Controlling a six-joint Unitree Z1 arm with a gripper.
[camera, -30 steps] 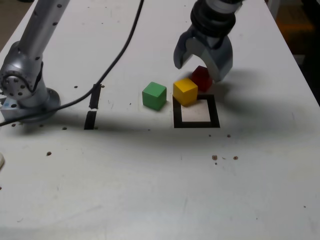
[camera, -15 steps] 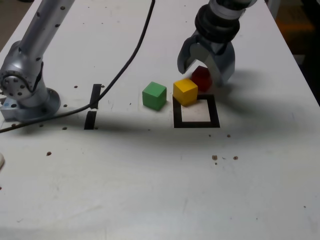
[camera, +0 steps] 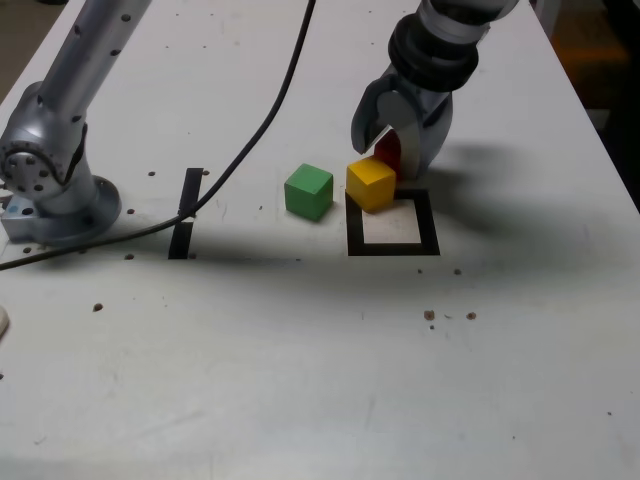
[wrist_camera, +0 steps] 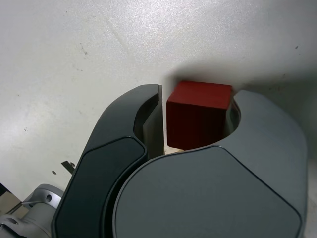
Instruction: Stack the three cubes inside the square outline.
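End effector was down at the desk, jaws drawn in around the red cube; in the wrist view the red cube sat between the two fingers, one finger pad just beside its one face with a thin gap visible, the other finger against or very near its opposite face, so it read as closed on the cube, cube resting on the desk, not lifted. Red cube sat just behind the square outline, outside it, mostly hidden by the jaws in the exterior view. Yellow cube was just beside the red one, toward the exterior view's left, overlapping the outline's far left corner, turned a bit off-square. Green cube stood on the desk to the exterior view's left of the yellow one, near but apart, outside the outline. White middle of the outline held no cube. Two short black strips lay further to the exterior view's left, a black cable ran across the desk near them, and the arm's base stood at the exterior view's left edge.
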